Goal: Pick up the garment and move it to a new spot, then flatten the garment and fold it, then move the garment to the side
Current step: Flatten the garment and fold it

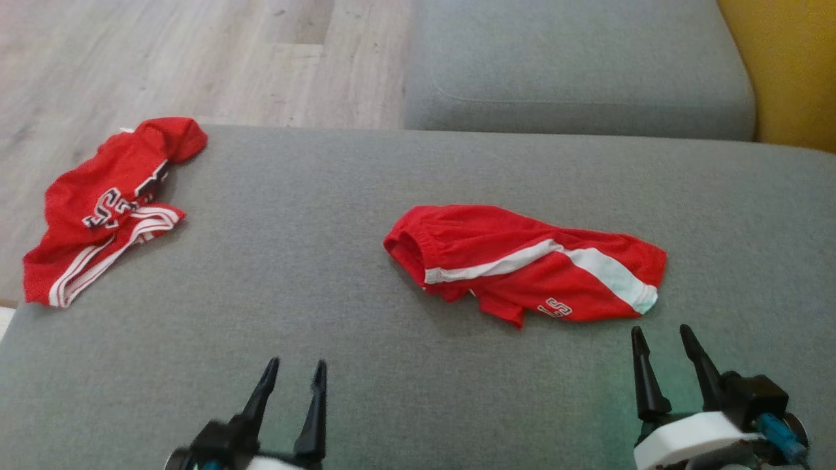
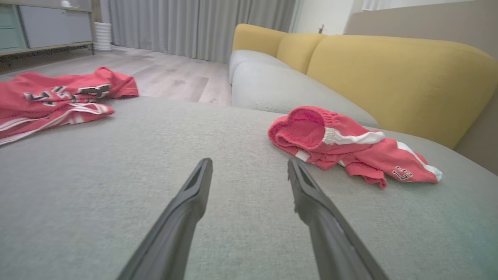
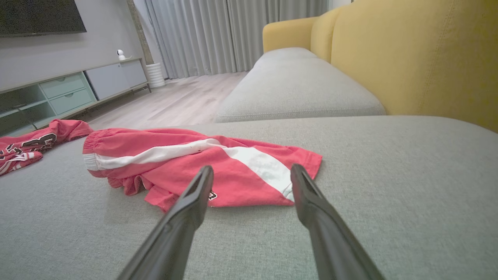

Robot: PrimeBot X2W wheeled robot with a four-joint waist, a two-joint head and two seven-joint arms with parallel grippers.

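Both spread wide and empty, my left claw (image 1: 297,361) and right claw (image 1: 661,329) face the red shorts (image 1: 522,261) at the right one's eleven o'clock on the grey cushion (image 1: 313,274), where a shallow pinch (bunched layers) may snag one layer.

Two red cloth garments are counted: one pair of red shorts with a white side stripe (image 1: 522,261) and one crumpled red shirt with white stripes (image 1: 108,202). Two grey cloth seat cushions are seen, one near cushion (image 1: 326,196) and one far cushion (image 1: 575,65). Two pairs of long dark jaws are counted.
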